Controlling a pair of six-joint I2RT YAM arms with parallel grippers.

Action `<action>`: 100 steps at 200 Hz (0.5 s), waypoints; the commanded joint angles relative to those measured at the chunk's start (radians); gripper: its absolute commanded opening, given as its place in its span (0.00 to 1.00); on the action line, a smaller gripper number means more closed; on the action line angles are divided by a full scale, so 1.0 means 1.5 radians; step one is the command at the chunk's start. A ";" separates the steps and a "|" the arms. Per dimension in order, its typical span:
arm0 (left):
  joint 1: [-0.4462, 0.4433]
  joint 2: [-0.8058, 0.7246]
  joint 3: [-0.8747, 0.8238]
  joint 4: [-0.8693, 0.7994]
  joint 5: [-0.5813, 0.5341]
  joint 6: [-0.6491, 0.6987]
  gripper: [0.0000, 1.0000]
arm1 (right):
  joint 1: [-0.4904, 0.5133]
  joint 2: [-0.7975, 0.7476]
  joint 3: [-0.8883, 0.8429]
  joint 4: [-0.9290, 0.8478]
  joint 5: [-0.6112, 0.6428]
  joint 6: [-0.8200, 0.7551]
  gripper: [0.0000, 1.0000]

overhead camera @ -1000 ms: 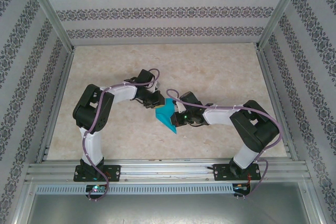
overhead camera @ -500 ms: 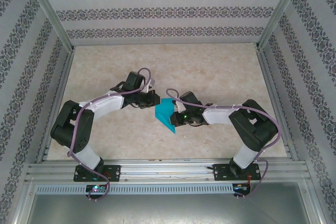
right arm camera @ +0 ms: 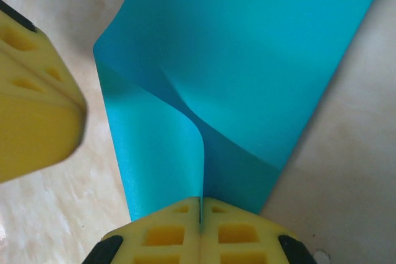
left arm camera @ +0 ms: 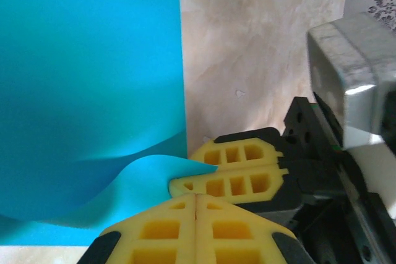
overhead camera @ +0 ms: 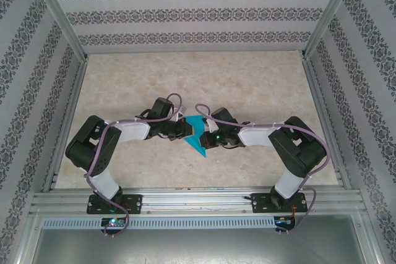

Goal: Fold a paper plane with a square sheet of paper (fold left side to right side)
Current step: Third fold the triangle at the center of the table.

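**A:** Where's the square sheet of paper?

**B:** In the middle of the bench, between the two arms. From above they cover part of it.

**A:** The right pincer?

**B:** Clamped on a lifted flap of the teal sheet. The edge runs into the seam between its pads.

**A:** And the left pincer?

**B:** Pads pressed together just beside that flap. I can't make out whether any paper is caught there. Both wrist views cut off the sheet's edges.

Closed left pincer faces closed right pincer.
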 commanded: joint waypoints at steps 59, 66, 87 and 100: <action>-0.009 0.028 -0.012 0.012 -0.001 0.002 0.04 | -0.001 0.044 -0.008 -0.096 0.030 0.002 0.00; -0.008 0.030 -0.011 0.010 -0.003 0.003 0.04 | -0.001 0.045 -0.007 -0.098 0.030 0.001 0.00; -0.008 0.036 -0.008 -0.009 -0.013 0.013 0.04 | -0.001 0.047 -0.005 -0.101 0.032 0.001 0.00; -0.008 0.038 -0.004 -0.024 -0.020 0.019 0.04 | 0.000 0.048 -0.005 -0.101 0.031 0.000 0.00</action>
